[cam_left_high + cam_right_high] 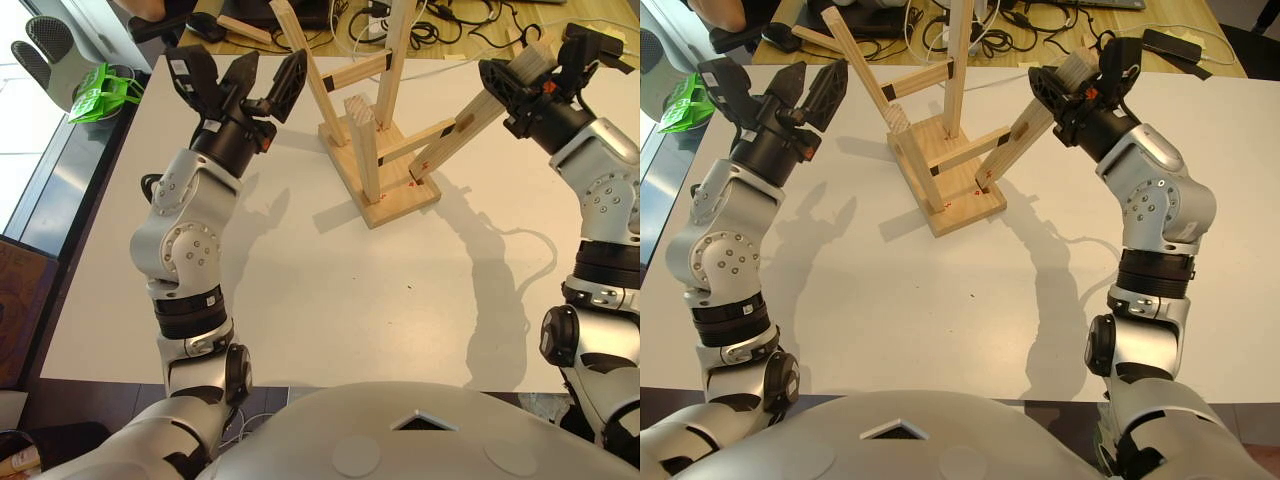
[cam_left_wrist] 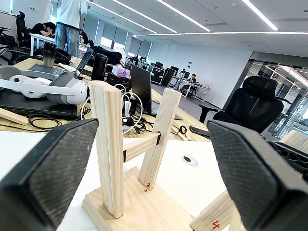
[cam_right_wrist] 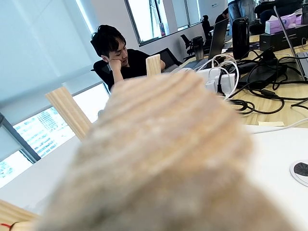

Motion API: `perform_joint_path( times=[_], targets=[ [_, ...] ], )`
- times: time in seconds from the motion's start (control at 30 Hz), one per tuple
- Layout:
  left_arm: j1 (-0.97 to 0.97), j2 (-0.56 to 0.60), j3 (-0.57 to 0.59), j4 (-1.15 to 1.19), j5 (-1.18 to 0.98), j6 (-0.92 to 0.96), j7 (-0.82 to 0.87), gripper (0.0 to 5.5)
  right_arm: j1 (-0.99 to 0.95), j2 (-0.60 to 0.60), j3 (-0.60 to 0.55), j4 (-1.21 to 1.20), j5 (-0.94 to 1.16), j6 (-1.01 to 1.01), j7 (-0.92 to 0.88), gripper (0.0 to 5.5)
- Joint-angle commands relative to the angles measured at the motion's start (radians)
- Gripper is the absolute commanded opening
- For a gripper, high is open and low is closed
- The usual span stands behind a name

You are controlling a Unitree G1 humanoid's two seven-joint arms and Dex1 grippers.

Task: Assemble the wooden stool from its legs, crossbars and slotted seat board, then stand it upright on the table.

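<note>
The stool stands upside down: its seat board (image 1: 405, 196) lies flat on the white table (image 1: 300, 300) with legs pointing up. Two far legs (image 1: 392, 50) are joined by a crossbar (image 1: 356, 70). A shorter leg (image 1: 365, 150) stands at the near side, and a second crossbar (image 1: 415, 140) runs from it to a slanted leg (image 1: 470, 120). My right gripper (image 1: 540, 75) is shut on the top end of that slanted leg (image 3: 159, 159), whose foot rests at the board's right corner. My left gripper (image 1: 240, 62) hangs open to the left of the stool, its pads (image 2: 48, 178) facing the legs (image 2: 110, 149).
A green bag (image 1: 100, 92) lies past the table's left edge. Cables and devices (image 1: 450, 15) cover a wooden desk beyond the far edge. The near half of the table in front of the stool is bare.
</note>
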Motion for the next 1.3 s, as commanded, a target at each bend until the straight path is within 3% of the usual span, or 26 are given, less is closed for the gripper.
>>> perform_joint_path(
  times=[0.03, 0.6, 1.3],
  targets=[
    [-0.005, 0.003, -0.003, -0.002, 0.007, 0.011, 0.007, 4.16, 0.003, -0.006, 0.009, -0.011, -0.007, 0.005, 0.002, 1.25],
    [-0.006, 0.002, -0.005, 0.002, 0.008, 0.009, 0.005, 4.16, -0.002, 0.003, 0.009, -0.013, -0.02, -0.034, 0.004, 1.25],
    [-0.013, -0.014, -0.014, 0.002, 0.009, 0.004, 0.011, 4.16, 0.044, 0.112, 0.056, 0.03, -0.099, -0.214, -0.028, 1.25]
  ],
)
